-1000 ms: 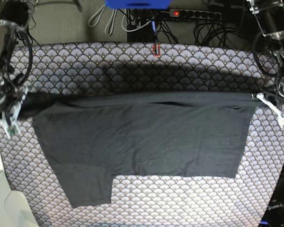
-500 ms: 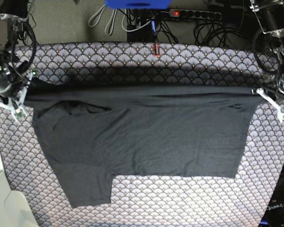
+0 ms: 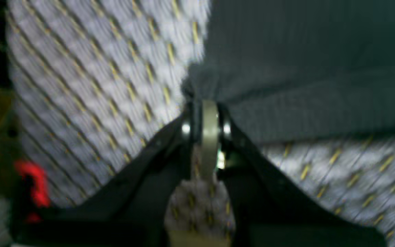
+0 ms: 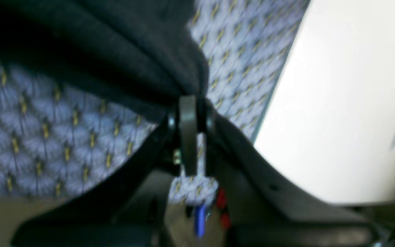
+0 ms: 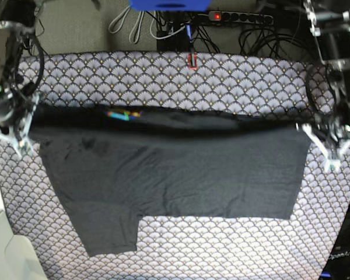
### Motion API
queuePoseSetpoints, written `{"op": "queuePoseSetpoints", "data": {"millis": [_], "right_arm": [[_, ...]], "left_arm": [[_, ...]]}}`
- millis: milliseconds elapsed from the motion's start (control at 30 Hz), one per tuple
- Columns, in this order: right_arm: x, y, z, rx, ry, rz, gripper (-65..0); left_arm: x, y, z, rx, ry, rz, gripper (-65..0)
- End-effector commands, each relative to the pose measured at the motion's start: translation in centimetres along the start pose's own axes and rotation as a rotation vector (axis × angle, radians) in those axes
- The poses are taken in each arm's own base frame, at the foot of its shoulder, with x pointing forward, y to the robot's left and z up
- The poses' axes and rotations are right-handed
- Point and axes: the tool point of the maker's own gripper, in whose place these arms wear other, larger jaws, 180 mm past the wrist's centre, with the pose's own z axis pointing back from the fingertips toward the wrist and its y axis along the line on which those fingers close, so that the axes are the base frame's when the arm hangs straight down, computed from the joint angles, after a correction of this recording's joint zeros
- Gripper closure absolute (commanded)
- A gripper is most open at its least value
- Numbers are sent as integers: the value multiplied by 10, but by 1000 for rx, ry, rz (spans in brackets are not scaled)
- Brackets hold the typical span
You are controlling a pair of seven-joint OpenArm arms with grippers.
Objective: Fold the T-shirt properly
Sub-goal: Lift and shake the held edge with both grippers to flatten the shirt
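Your left gripper (image 5: pixel 322 138) and right gripper (image 5: pixel 13 126) stay clamped on the T-shirt (image 5: pixel 181 175); between them its logo (image 5: pixel 121 114) now shows.

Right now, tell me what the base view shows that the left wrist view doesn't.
Only the base view shows the whole T-shirt, its coloured logo, the right gripper and the power strip. Only the left wrist view shows the left gripper shut on a bunched corner of fabric up close. Both show the dark shirt over the scallop-print cloth.
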Motion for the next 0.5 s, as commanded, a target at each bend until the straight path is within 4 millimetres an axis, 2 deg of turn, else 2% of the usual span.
{"op": "queuePoseSetpoints", "data": {"millis": [0,67,233,367,467], "right_arm": [[11,-14,6,-41,-50,-2,-2],[9,-10,5,-33,-51,1,-2],[-6,-11,5,-36,-22,-11,-2],[-6,-13,5,-39,-23,-12,-2],[-10,-12,5,-37,-14,-9,-2]], "left_arm": [[19,13,8,31,-58,3,-8],[19,13,8,35,-71,-3,-8],[0,15,3,39,-60,-14,-8],[1,12,1,34,-99,-27,-8],[-10,9,3,34,-109,-44,-8]]}}
